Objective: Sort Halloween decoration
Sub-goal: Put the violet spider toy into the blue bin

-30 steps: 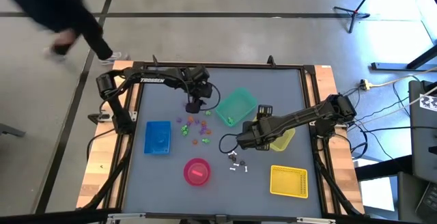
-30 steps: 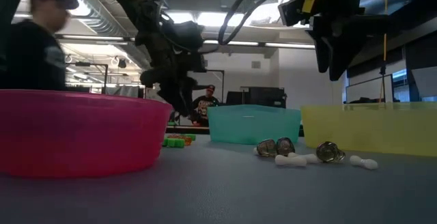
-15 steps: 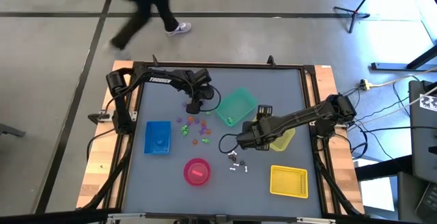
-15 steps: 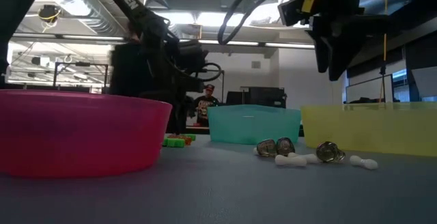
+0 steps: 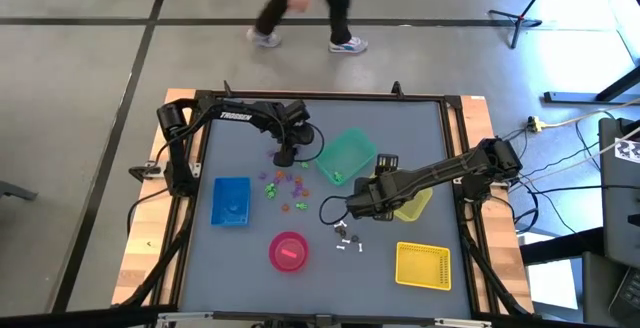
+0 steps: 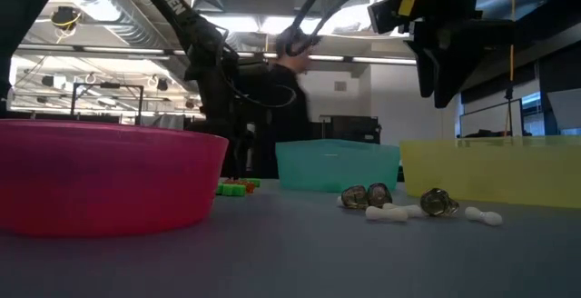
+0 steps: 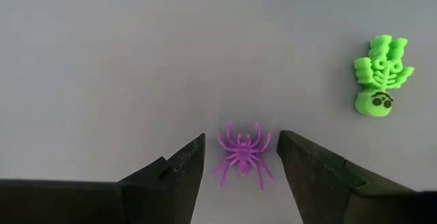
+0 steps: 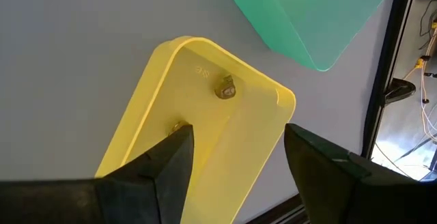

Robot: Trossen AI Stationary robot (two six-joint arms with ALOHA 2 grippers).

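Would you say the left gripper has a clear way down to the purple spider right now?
Probably yes. The left gripper is open with the purple spider lying between its fingers on bare table; the green skeleton lies well off to one side.

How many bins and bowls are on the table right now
5: blue bin at the left, teal bin in the middle at the back, pale yellow bin partly under the right arm, yellow basket at front right, pink bowl at front centre.

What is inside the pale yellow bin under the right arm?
In the right wrist view the pale yellow bin holds one dark grey trinket on its floor. A second piece peeks out beside the right tool; the rest is covered by the fingers.
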